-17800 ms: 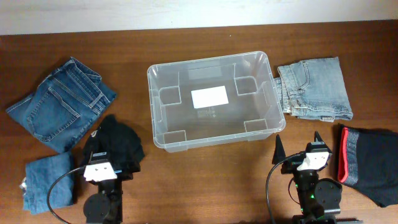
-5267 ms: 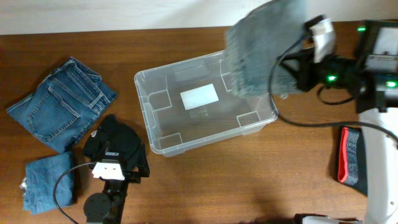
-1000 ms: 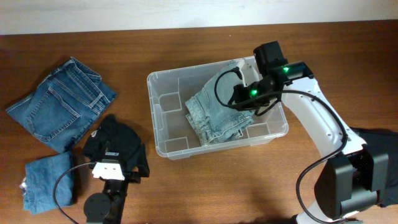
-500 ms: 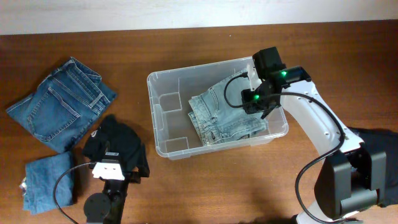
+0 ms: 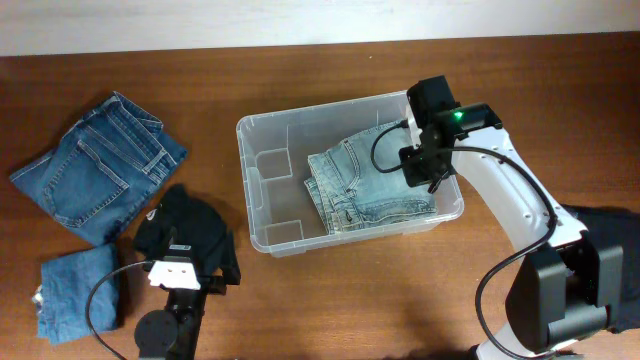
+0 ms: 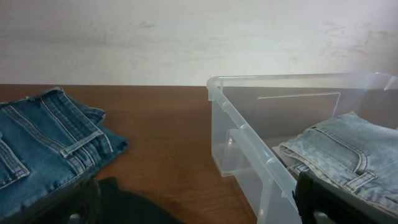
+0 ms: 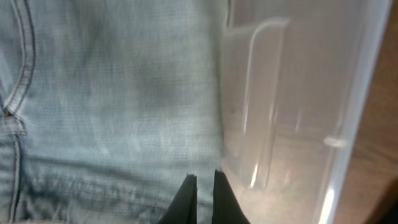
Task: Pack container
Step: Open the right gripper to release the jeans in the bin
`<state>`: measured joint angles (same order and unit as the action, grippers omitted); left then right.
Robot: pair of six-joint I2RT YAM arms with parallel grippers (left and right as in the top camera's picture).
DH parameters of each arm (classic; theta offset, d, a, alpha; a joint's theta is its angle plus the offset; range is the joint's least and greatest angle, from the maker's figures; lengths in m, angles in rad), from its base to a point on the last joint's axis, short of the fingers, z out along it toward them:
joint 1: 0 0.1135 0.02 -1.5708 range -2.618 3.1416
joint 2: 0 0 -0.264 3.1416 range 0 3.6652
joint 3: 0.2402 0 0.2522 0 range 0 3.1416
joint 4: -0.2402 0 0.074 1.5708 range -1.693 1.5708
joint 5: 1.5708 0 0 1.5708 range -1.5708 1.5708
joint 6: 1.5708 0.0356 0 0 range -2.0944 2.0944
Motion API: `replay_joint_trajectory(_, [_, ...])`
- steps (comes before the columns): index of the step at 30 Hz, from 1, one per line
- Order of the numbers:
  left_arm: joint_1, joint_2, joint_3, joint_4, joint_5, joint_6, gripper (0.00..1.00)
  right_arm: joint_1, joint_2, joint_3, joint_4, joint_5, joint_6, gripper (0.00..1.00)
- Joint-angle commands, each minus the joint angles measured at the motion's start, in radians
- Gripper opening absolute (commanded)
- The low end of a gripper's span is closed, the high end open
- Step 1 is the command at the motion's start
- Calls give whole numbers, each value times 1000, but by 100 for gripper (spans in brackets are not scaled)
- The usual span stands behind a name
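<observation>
The container [image 5: 262, 190] stands near the middle of the tabletop [image 5: 330, 300], slightly toward 1 o'clock, with its long sides running roughly from 9 to 3 o'clock. A folded pair of light-blue jeans [image 5: 365, 185] lies flat inside it, filling the half toward 3 o'clock, while the base toward 9 o'clock is left bare. The part of the base under the jeans is hidden, and no writing can be made out on the walls or rim.

The right end effector [image 7: 200, 183] is lowered into the container at its 3 o'clock end. Its fingertips are brought together, and they are seen just over the edge of the jeans, where the denim meets the clear wall.

The left end effector [image 6: 196, 199] is held low at 7 o'clock, with its fingers spread wide apart around nothing, above a black garment [image 5: 190, 230].

Outside the container, dark-blue jeans [image 5: 100, 165] are laid at 10 o'clock, a smaller folded blue denim piece [image 5: 75, 295] at 8 o'clock, and a dark garment [image 5: 615, 270] at 4 o'clock, partly hidden by the right arm.
</observation>
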<state>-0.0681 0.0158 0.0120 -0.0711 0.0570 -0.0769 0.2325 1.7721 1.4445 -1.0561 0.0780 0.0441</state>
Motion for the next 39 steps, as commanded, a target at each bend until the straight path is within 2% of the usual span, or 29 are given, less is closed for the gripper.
replay_joint_trajectory(1, [-1,-3,-3,-5,18,-13,100,3,-10,12,-19,-27,-5,4])
replay_joint_trajectory(13, [-1,-3,-3,-5,18,-13,100,3,-6,-206,167,-97,-5,6])
replay_joint_trajectory(25, [-1,-3,-3,-5,18,-13,100,3,0,-237,179,-97,-5,8])
replay_joint_trajectory(29, [-1,-3,-3,-5,18,-13,100,3,2,-268,241,-96,-6,11])
replay_joint_trajectory(34, [-1,-3,-3,-5,18,-13,100,3,-1,-200,230,-93,-6,15])
replay_joint_trajectory(37, [-1,-3,-3,-5,18,-13,100,3,-1,-86,158,-94,-6,16])
replay_joint_trajectory(39, [-1,-3,-3,-5,18,-13,100,3,-1,62,49,-103,-6,16])
